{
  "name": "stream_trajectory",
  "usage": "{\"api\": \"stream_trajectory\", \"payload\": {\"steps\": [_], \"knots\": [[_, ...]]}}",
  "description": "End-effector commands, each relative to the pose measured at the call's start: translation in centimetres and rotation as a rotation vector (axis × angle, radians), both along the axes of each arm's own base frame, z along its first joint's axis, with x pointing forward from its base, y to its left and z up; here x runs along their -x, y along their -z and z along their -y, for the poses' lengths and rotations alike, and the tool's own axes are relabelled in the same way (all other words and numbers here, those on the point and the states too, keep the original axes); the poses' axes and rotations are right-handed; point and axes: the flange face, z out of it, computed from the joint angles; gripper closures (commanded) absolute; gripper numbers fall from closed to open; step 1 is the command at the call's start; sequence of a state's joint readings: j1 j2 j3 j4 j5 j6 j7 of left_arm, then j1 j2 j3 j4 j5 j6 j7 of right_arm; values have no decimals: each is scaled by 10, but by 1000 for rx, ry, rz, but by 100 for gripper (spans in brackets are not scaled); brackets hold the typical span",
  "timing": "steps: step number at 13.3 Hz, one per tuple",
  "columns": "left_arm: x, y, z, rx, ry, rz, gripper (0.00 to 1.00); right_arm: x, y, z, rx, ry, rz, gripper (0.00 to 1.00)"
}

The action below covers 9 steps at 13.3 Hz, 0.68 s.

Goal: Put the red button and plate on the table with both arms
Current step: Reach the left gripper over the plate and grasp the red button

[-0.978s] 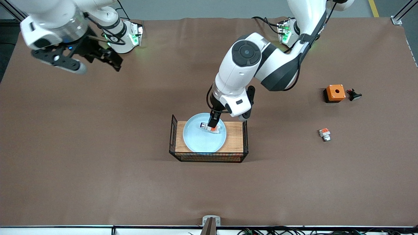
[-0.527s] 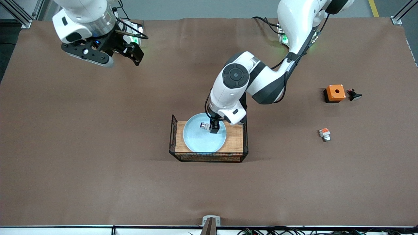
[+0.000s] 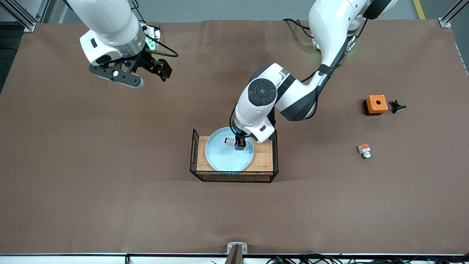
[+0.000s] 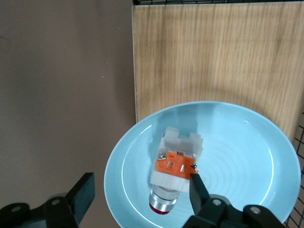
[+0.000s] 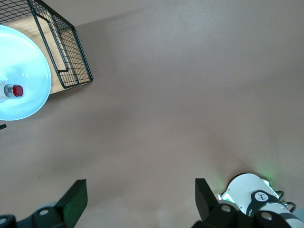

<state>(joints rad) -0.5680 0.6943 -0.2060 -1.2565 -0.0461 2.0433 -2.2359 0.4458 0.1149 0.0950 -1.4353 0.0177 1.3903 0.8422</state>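
Observation:
The pale blue plate [image 3: 225,158] lies on a wood-topped wire crate [image 3: 264,158] in the middle of the table [image 3: 110,183]. The red button [image 3: 230,141] lies in the plate. In the left wrist view the button [image 4: 175,167] shows its orange block, white body and silver end. My left gripper [image 3: 240,145] is low over the plate and open [image 4: 141,184]. One finger [image 4: 197,189] stands against the button and the other [image 4: 84,194] is past the plate's rim [image 4: 110,171]. My right gripper [image 3: 152,69] is open and empty over bare table [image 5: 140,190] near its base.
An orange box with a hole [image 3: 376,104] and a small black part [image 3: 397,106] lie toward the left arm's end. A stubby white-and-orange part [image 3: 364,150] lies nearer the front camera. The right wrist view also shows the plate [image 5: 21,71] and crate [image 5: 66,52].
My right arm has swung from the table's end toward the middle. My left arm has come down and settled its gripper around the button in the plate.

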Motion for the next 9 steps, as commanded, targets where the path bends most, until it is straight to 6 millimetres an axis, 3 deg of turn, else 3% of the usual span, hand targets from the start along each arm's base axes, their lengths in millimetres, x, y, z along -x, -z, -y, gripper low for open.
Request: {"api": "stream_trajectory", "payload": {"steps": [1, 7, 9], "knots": [[-4, 2, 5, 18, -7, -10, 12, -6, 5, -6, 9, 11, 18, 0], [-14, -4, 5, 65, 13, 67, 14, -12, 12, -9, 4, 9, 22, 0], [-15, 6, 4, 55, 25, 59, 15, -13, 9, -8, -4, 13, 26, 0]]}}
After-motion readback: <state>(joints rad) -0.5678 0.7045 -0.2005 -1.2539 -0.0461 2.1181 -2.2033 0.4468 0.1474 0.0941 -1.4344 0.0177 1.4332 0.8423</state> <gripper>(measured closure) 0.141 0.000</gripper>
